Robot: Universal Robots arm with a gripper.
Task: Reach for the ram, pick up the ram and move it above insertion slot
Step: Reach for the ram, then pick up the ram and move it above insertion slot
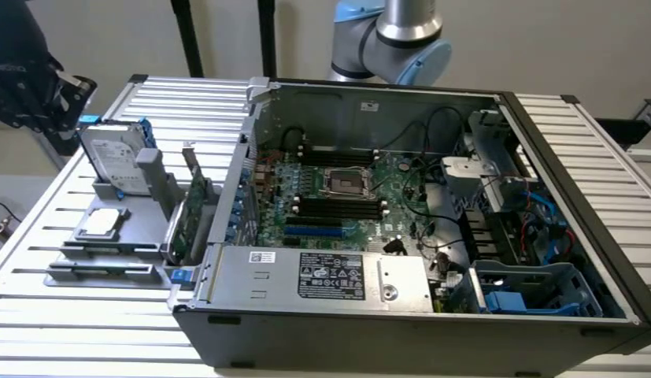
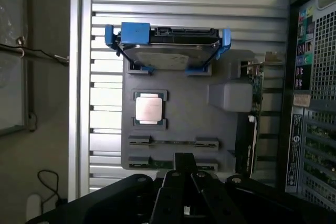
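Note:
The ram (image 2: 173, 142) stands on edge as a thin strip between two grey clips on the grey holder plate (image 2: 189, 124). A second clip pair (image 2: 157, 162) lies just beyond it, right by my gripper (image 2: 184, 167). In the exterior view the ram's rack (image 1: 107, 248) sits at the plate's front. My gripper (image 1: 31, 83) hangs there as a dark mass high above the plate, at the exterior view's upper left. It is well clear of the ram and holds nothing I can see. The insertion slots (image 1: 341, 206) are long black parallel sockets on the motherboard inside the open case.
On the holder plate stand a silver hard drive with blue rails (image 1: 115, 161), a square processor (image 1: 102, 223) and a green expansion card (image 1: 194, 209). The open case wall (image 1: 236, 197) rises between the plate and the motherboard. The arm's base (image 1: 393, 39) is behind the case.

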